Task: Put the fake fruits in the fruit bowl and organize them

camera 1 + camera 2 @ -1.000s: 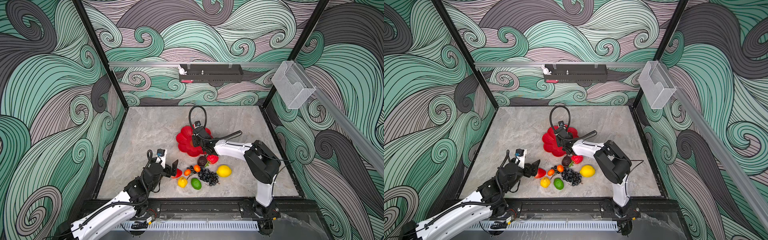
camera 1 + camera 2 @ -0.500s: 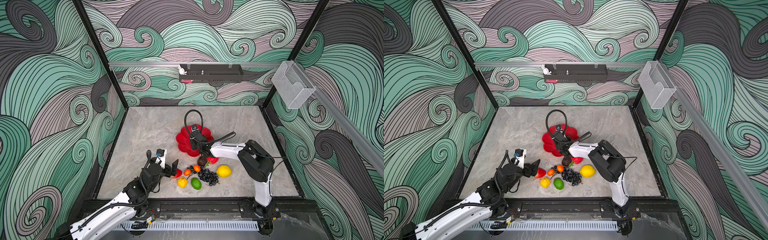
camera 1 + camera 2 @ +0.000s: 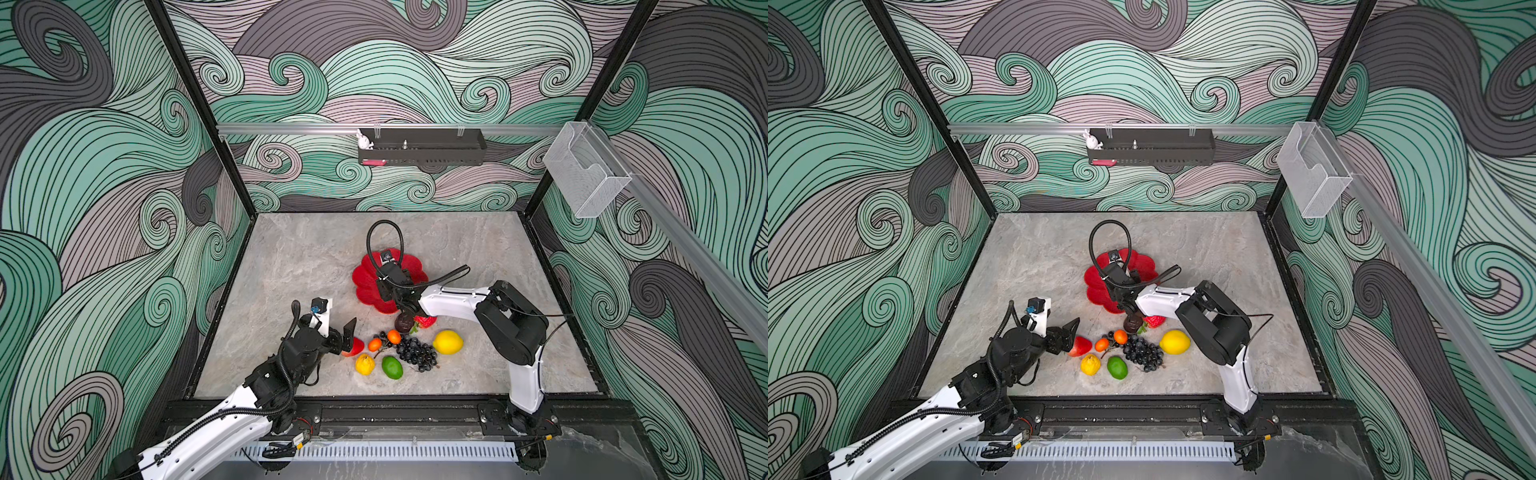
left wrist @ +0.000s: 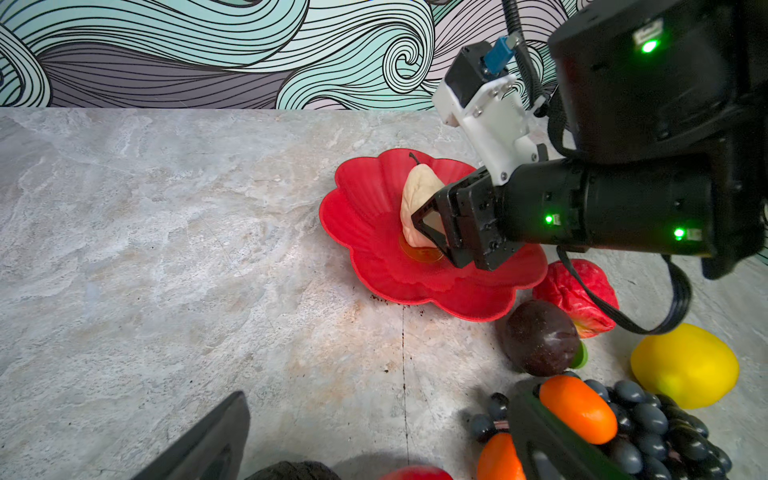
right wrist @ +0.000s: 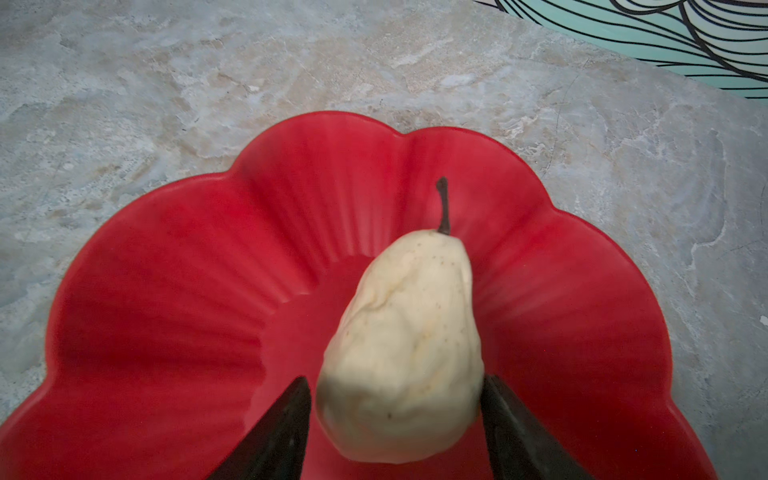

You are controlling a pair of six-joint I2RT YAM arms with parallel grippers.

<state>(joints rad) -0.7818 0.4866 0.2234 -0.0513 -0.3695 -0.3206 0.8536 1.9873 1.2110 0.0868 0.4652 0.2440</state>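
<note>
My right tool, loosely open and gripping nothing, straddles the pear in the fruit bowl, stem pointing straight away.

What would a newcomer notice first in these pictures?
The red flower-shaped fruit bowl in the middle of the table, holding a cream pear between the fingers of the right gripper. Nearer the front lie a yellow lemon, dark grapes and a green lime. Swirling green wave walls surround everything.
</note>
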